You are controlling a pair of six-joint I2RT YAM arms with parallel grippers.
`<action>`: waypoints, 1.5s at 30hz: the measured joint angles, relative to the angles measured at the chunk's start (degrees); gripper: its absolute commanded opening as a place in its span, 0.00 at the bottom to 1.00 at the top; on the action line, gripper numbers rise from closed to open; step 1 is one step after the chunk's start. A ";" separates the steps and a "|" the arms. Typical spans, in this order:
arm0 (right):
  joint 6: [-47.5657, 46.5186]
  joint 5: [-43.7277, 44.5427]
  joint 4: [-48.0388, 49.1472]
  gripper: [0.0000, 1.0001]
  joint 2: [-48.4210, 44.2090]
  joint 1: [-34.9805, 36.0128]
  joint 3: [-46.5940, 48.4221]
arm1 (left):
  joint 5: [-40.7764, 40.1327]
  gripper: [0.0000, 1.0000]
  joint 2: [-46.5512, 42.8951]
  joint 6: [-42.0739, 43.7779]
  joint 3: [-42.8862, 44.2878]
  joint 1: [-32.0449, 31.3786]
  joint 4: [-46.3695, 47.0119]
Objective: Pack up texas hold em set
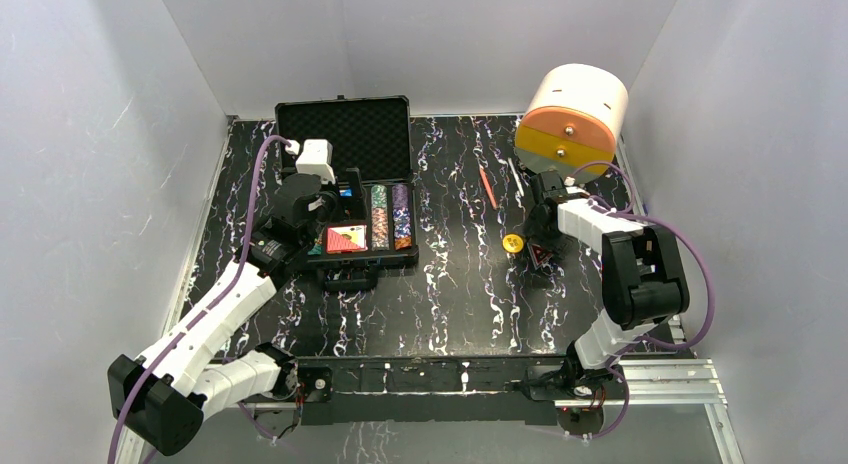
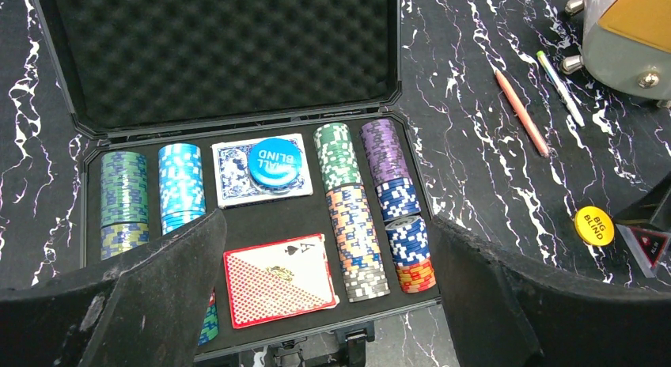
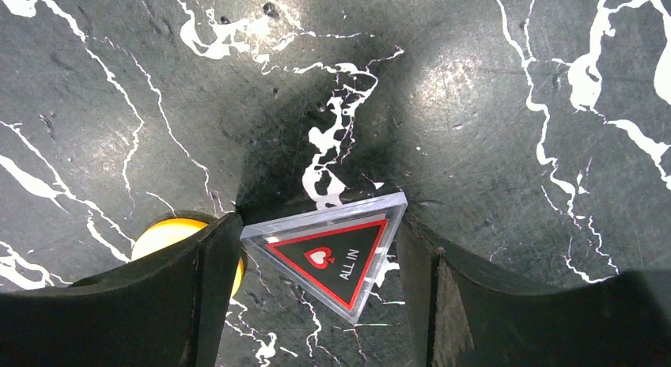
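Note:
The black case (image 1: 340,134) lies open at the back left, its foam lid (image 2: 221,51) up. Inside are rows of striped chips (image 2: 352,217), a red card deck (image 2: 278,278), and a blue deck (image 2: 233,173) with a blue SMALL BLIND button (image 2: 274,161) on top. My left gripper (image 2: 326,225) hangs open and empty over the case. My right gripper (image 3: 320,248) is shut on a clear triangular ALL IN token (image 3: 336,256) low over the table (image 1: 540,252). A yellow BIG BLIND button (image 1: 513,243) lies just left of it.
A big white-and-orange cylinder (image 1: 575,109) stands at the back right, close behind my right arm. An orange pen (image 1: 487,187) and a white pen (image 1: 517,176) lie between the case and the cylinder. White walls enclose the black marbled table (image 1: 450,304).

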 measured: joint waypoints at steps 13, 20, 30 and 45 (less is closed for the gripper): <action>-0.35 -0.22 -9.33 0.65 -4.55 5.20 2.64 | -0.20 0.98 -0.02 -0.04 0.46 0.00 -0.90; 1.79 1.66 -12.20 0.65 -5.51 19.37 17.53 | -4.26 0.98 -0.98 0.04 5.66 0.00 -3.28; 1.27 2.80 -10.21 0.65 16.81 39.95 46.88 | -10.73 0.98 -7.91 3.78 13.35 0.00 -2.80; -4.22 -1.55 -8.07 0.65 37.64 47.10 66.73 | -15.54 0.98 -10.73 8.11 15.45 0.00 -3.08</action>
